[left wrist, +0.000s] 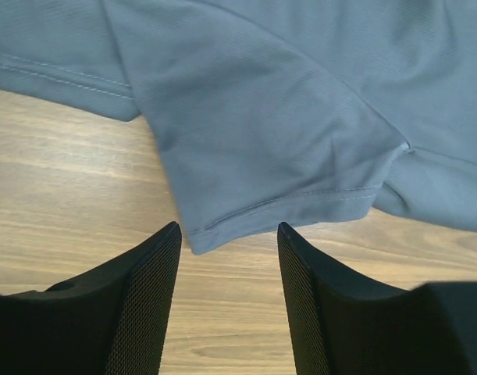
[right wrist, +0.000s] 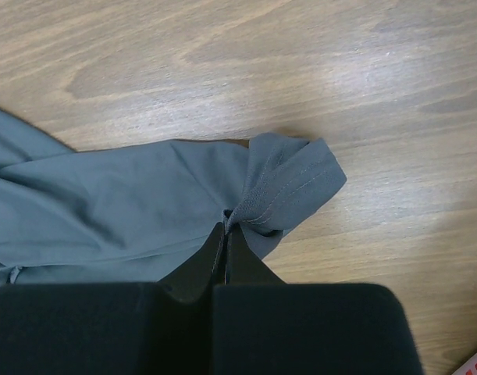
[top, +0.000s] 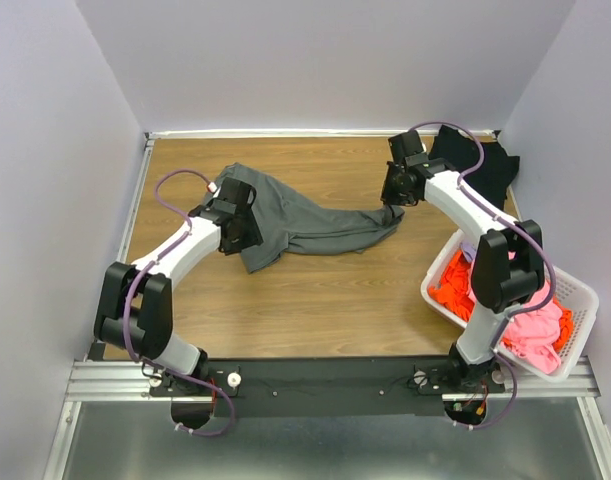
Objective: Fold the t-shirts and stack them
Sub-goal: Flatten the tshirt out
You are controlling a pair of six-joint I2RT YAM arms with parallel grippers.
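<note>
A dark grey t-shirt (top: pixel 305 222) lies crumpled and stretched across the middle of the wooden table. My right gripper (top: pixel 392 212) is shut on its hemmed right corner (right wrist: pixel 289 187), the cloth bunched between the jaws. My left gripper (top: pixel 235 228) is open over the shirt's left end; in the left wrist view a sleeve hem (left wrist: pixel 285 205) lies just beyond the fingertips, with bare wood between the jaws. A black t-shirt (top: pixel 485 165) lies at the far right corner. Orange (top: pixel 455 285) and pink (top: pixel 540 335) shirts sit in the basket.
A white slatted plastic basket (top: pixel 583 300) stands at the near right, beside the right arm's base. Grey walls enclose the table on three sides. A black rail runs along the near edge.
</note>
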